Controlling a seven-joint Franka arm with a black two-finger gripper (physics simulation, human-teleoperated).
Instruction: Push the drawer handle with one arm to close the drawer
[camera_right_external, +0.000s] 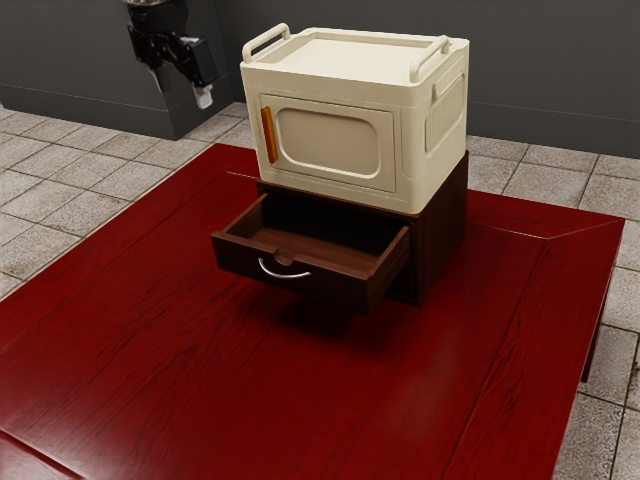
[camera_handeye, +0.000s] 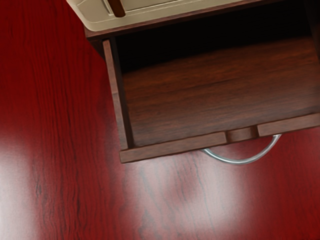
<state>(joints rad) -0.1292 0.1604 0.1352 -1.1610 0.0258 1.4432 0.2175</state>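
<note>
Exterior view: the gripper (camera_right_external: 195, 80) hangs at the upper left, well apart from the wooden drawer (camera_right_external: 236, 259) and touching nothing that I can make out; whether it is spread or pressed together I cannot tell. Outward from it, the drawer stands pulled out from the low wooden cabinet (camera_right_external: 441, 240) on the red table (camera_right_external: 170, 350), its dark inside bare as far as the wrist view reaches. The curved metal handle (camera_right_external: 284, 276) is fixed to the middle of the drawer's front, just under a small notch in the top edge. On top of the cabinet sits a cream box (camera_right_external: 426, 125) with an orange pull (camera_right_external: 268, 135) on its door; beyond the table lies a tiled floor (camera_right_external: 90, 178). I judge the drawer stiff and fairly light, likely to slide with a steady push. The handle looks smooth and thin, so a glancing contact could slip off its curve; no grasp seems needed, just a square press at its middle, straight toward the cabinet. Pushing near one corner might skew the drawer in its slot, and too hard a shove could shift the cabinet and box.
</note>
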